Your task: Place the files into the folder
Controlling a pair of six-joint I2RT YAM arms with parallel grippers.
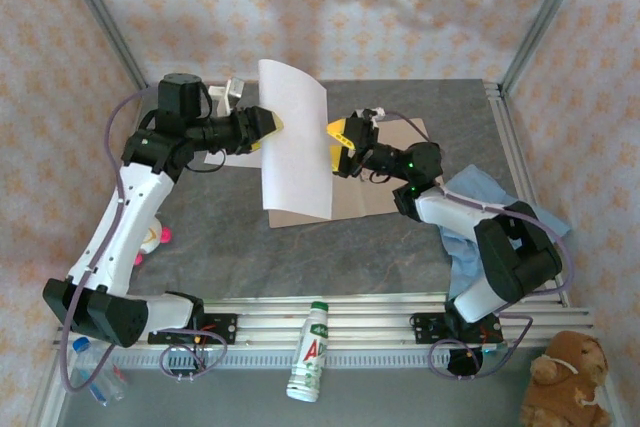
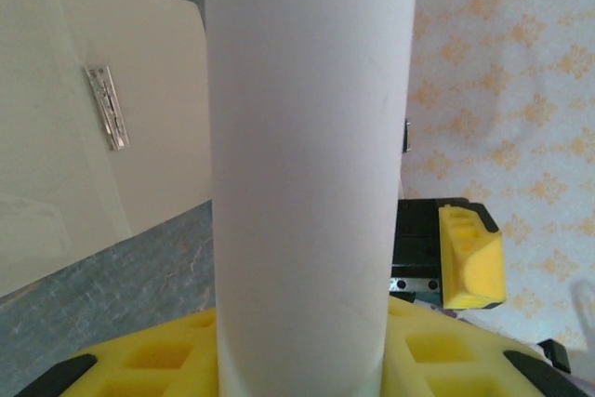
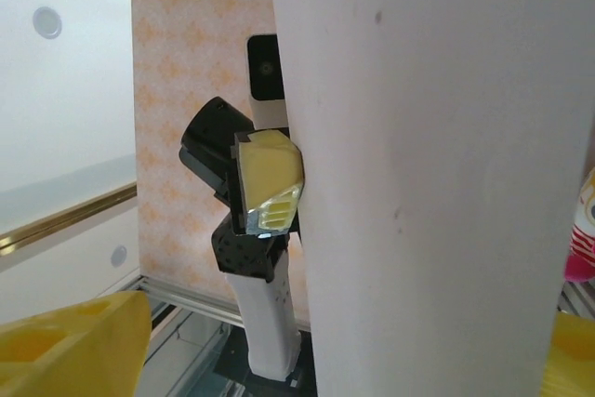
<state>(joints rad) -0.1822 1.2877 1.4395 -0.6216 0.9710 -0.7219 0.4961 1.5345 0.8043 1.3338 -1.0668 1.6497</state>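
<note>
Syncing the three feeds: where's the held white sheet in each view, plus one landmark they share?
Top external: white sheet upright, centre of frame.
Left wrist: tall band up the middle.
Right wrist: covers the right half.
Shared landmark: left gripper, at the sheet's left edge from above; flanking it at the left wrist's bottom edge; gripping its edge in the right wrist view.
</note>
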